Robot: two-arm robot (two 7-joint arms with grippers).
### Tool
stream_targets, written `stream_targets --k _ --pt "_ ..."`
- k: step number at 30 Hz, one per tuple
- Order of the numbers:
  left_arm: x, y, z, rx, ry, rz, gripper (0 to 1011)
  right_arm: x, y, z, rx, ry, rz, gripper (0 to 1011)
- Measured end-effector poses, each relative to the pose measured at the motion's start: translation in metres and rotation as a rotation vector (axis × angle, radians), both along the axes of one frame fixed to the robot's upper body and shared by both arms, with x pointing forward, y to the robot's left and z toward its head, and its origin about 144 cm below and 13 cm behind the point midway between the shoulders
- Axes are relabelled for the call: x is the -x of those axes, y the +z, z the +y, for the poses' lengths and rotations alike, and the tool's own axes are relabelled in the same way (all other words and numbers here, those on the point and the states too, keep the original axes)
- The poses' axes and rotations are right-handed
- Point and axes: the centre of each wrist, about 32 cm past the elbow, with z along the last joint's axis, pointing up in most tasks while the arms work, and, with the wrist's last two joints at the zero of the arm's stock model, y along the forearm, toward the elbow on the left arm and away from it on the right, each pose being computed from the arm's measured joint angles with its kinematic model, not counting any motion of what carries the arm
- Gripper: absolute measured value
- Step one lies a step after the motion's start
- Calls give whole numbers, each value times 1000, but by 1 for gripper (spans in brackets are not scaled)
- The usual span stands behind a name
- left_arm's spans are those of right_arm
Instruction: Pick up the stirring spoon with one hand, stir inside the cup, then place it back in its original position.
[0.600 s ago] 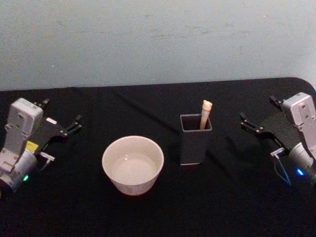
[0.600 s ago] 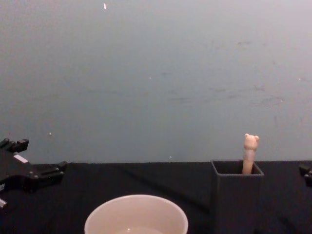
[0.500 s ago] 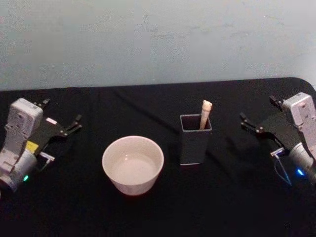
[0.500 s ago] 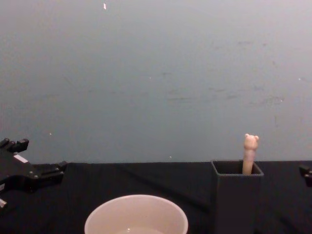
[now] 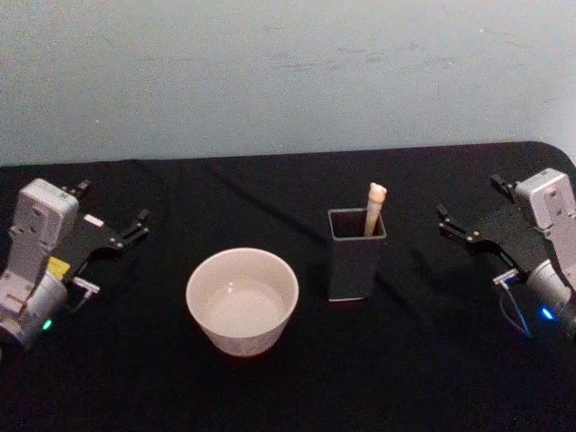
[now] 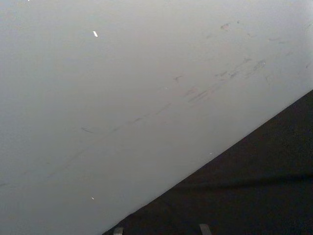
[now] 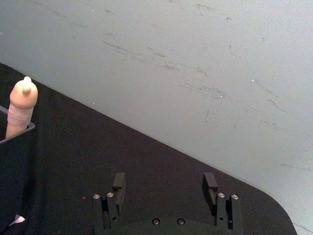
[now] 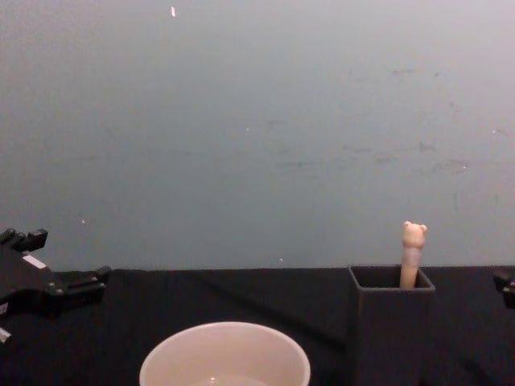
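Stirring task, not yet begun: spoon unpicked, cup unstirred
Head view: beige bear-topped stirring spoon (image 5: 373,207) upright in tall dark grey square holder (image 5: 355,268), near wide cream round cup (image 5: 241,306); left gripper (image 5: 112,202) and right gripper (image 5: 470,196) well apart at black table (image 5: 405,369) sides, jaws wide, empty. Right wrist view: bare table between jaws and spoon. Chest view: handle clears holder rim, free room above

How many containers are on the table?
2: the cream cup left of centre, and the dark grey holder to its right, with the stirring spoon standing inside. None seem hidden.

Spoon (image 5: 374,205) in holder (image 5: 355,270), R of cup (image 5: 236,340).
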Motion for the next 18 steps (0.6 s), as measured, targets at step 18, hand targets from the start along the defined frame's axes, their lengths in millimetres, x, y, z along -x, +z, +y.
stream_targets --k 18 --pt "0 0 0 0 0 0 1001 0 0 0 0 0 0 1000"
